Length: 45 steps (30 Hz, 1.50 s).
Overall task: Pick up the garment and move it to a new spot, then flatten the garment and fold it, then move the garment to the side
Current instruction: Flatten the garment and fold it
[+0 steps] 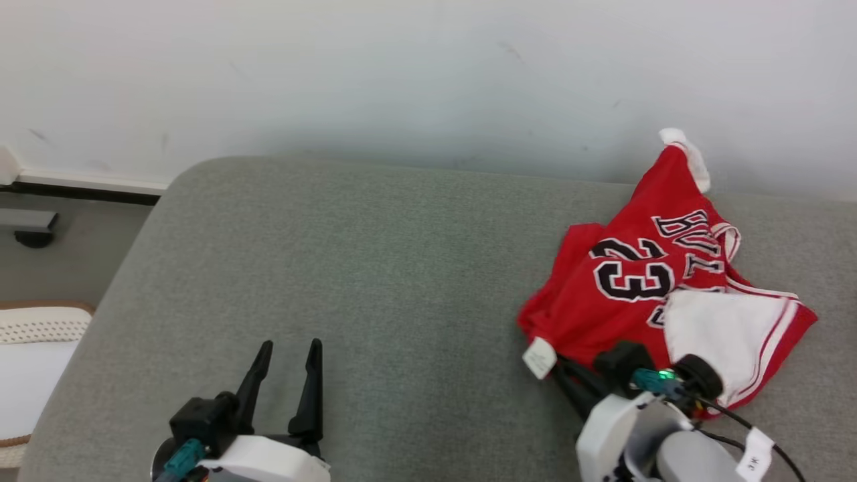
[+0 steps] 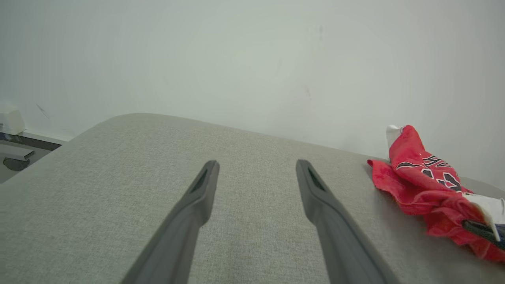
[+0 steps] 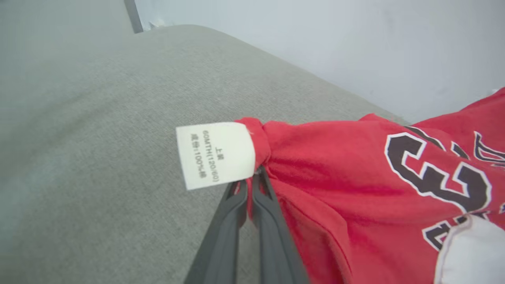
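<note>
The garment (image 1: 643, 281) is a red jersey with black-and-white lettering and white lining, crumpled at the right of the grey cushion (image 1: 375, 268). My right gripper (image 3: 249, 179) is shut on the garment's (image 3: 335, 165) left edge, pinching red cloth right beside a white care label (image 3: 215, 154). In the head view that gripper (image 1: 559, 367) sits at the garment's near-left corner, fingertips under the label (image 1: 539, 357). My left gripper (image 1: 289, 351) stands open over bare cushion at the lower left, far from the garment (image 2: 426, 185); its fingers (image 2: 197, 205) hold nothing.
A pale wall (image 1: 428, 73) runs close behind the cushion. The cushion's rounded left edge (image 1: 127, 268) drops to the floor, where a white padded object (image 1: 33, 361) and a dark baseboard (image 1: 80, 191) show. Bare cushion stretches across the middle and left.
</note>
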Available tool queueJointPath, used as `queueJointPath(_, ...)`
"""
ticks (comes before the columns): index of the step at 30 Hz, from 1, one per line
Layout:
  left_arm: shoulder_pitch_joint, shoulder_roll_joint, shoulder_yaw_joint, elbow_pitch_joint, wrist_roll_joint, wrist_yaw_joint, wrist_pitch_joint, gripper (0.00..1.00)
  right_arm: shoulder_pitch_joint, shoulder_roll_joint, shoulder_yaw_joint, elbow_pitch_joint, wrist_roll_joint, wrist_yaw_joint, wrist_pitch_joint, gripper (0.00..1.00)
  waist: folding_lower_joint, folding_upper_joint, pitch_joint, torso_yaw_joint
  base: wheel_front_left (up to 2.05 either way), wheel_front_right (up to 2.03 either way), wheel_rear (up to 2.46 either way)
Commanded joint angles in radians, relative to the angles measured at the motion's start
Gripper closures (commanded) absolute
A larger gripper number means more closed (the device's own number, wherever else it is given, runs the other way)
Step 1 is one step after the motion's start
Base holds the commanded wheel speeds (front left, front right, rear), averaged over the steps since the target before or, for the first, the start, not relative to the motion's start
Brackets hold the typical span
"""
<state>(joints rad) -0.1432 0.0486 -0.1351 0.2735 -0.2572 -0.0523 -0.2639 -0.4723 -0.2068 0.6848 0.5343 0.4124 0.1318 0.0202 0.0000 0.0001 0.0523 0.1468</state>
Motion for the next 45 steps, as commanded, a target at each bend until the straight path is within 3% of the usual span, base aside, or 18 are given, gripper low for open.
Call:
queueJointPath(1, 0.002, 0.004, 0.003, -0.002, 0.008, -0.001, 0.000, 0.00, -0.022, 0.016, 0.017, -0.003, 0.014, -0.002, -0.007, 1.00, 0.0000, -0.0001, 0.001, 0.010, 0.00, 0.00, 0.00)
queueJointPath(13, -0.019, 0.004, -0.004, -0.005, -0.005, 0.001, 0.000, 0.00, -0.139, 0.137, 0.232, 0.110, 0.151, -0.002, -0.038, 0.98, 0.0000, -0.0001, 0.030, 0.078, 0.00, 0.00, 0.00)
queueJointPath(14, -0.020, 0.004, -0.003, -0.004, -0.005, 0.002, 0.000, 0.00, -0.144, 0.143, 0.251, 0.122, 0.170, -0.002, -0.038, 0.62, 0.0000, -0.0001, 0.031, 0.078, 0.00, 0.00, 0.00)
queueJointPath(15, -0.021, 0.004, -0.002, -0.003, -0.005, 0.003, 0.000, 0.00, -0.148, 0.148, 0.271, 0.133, 0.187, -0.002, -0.035, 0.07, 0.0000, -0.0001, 0.032, 0.077, 0.00, 0.00, 0.00)
queueJointPath(16, -0.020, 0.004, 0.001, -0.002, -0.004, 0.004, 0.000, 0.00, -0.151, 0.151, 0.288, 0.144, 0.203, -0.002, -0.033, 0.00, 0.0000, -0.0001, 0.031, 0.073, 0.00, 0.00, 0.00)
queueJointPath(22, -0.011, 0.004, 0.011, 0.004, 0.011, 0.002, 0.000, 0.00, -0.179, 0.151, 0.349, 0.157, 0.292, -0.002, -0.073, 0.00, 0.0000, -0.0001, 0.010, 0.017, 0.00, 0.00, 0.00)
queueJointPath(30, 0.012, 0.004, 0.029, -0.004, 0.023, -0.002, 0.000, 0.00, -0.184, 0.062, 0.309, 0.087, 0.344, -0.002, -0.195, 0.00, 0.0000, -0.0001, -0.021, -0.075, 0.00, 0.00, 0.00)
queueJointPath(35, 0.028, 0.004, 0.035, -0.009, 0.027, 0.000, 0.000, 0.00, -0.134, -0.021, 0.188, 0.039, 0.333, -0.002, -0.259, 0.00, 0.0000, -0.0001, -0.032, -0.136, 0.00, 0.00, 0.00)
queueJointPath(37, 0.031, 0.004, 0.040, -0.011, 0.027, -0.001, 0.000, 0.00, -0.086, -0.060, 0.078, 0.003, 0.299, -0.002, -0.278, 0.00, 0.0000, -0.0001, -0.036, -0.167, 0.00, 0.00, 0.00)
queueJointPath(38, 0.031, 0.004, 0.040, -0.011, 0.027, -0.001, 0.000, 0.00, -0.086, -0.060, 0.078, 0.003, 0.299, -0.002, -0.278, 0.00, 0.0000, -0.0001, -0.036, -0.167, 0.00, 0.00, 0.00)
queueJointPath(42, 0.038, 0.004, 0.037, -0.014, 0.023, 0.001, 0.000, 0.00, 0.055, -0.084, -0.127, -0.059, 0.231, -0.002, -0.284, 0.00, 0.0000, -0.0001, -0.036, -0.200, 0.00, 0.00, 0.00)
queueJointPath(45, 0.037, 0.004, 0.036, -0.015, 0.023, 0.000, 0.000, 0.00, 0.107, -0.075, -0.190, -0.082, 0.204, -0.002, -0.285, 0.00, 0.0000, -0.0001, -0.034, -0.206, 0.00, 0.00, 0.00)
